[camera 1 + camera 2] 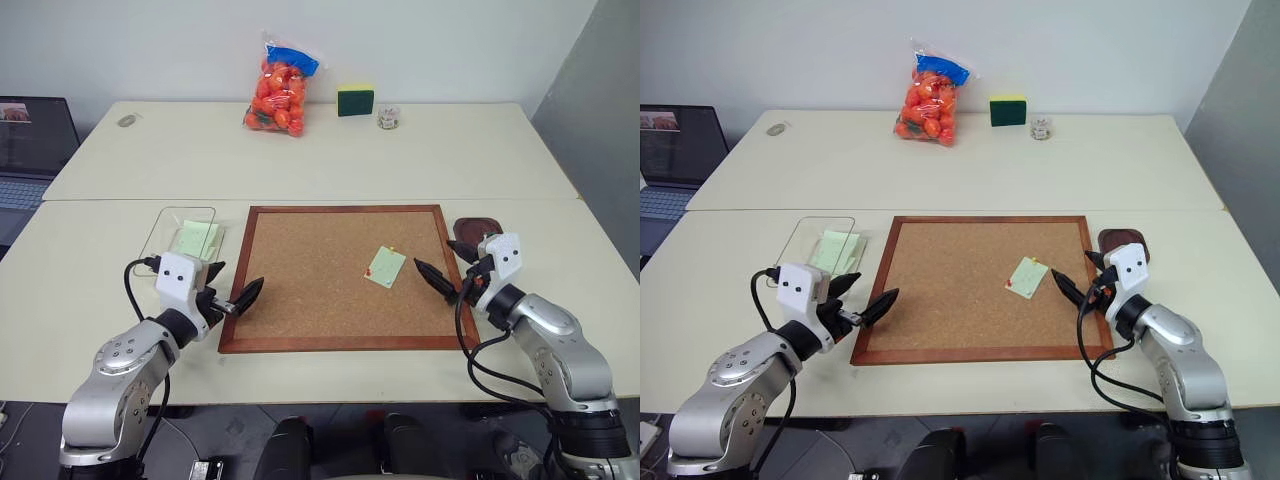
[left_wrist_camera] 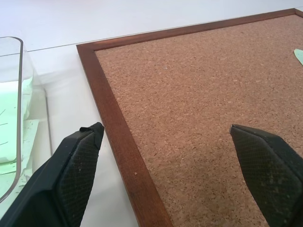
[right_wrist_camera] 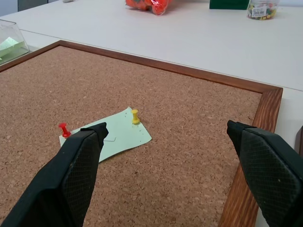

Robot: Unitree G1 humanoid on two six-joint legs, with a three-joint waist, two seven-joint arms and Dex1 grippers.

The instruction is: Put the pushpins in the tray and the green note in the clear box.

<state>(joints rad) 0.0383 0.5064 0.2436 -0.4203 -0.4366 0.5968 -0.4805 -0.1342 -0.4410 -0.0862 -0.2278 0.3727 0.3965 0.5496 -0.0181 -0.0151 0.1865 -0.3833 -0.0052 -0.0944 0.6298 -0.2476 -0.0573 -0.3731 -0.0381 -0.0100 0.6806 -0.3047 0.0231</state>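
Hovering at opposite edges of the cork board [image 1: 345,275], jaws spread wide and carrying nothing: left gripper [image 1: 232,290] over the board's left frame, right gripper [image 1: 447,268] over its right frame. Pinned near the board's right side, well inside the frame: green note [image 1: 385,267], held by red pushpin [image 3: 63,129] at one corner and yellow pushpin [image 3: 135,116] at the opposite edge. Just off the board's right frame, beyond the right gripper: tray [image 1: 478,229], apparently empty, though partly hidden by the wrist. Just off the board's left frame: clear box [image 1: 172,232], already holding a stack of pale-green notes [image 1: 196,239]. Well beyond the board's far edge: bag of orange fruit [image 1: 279,87], sponge [image 1: 355,99] and small jar [image 1: 388,118].

Opening step, by the look of it, with both pins seated and the note not yet free. Next move likely calling for the right gripper to reach in over the board, close on one small pin head and pull straight up without tearing the paper. Fine aim needed, given heads far narrower than the spread jaws.
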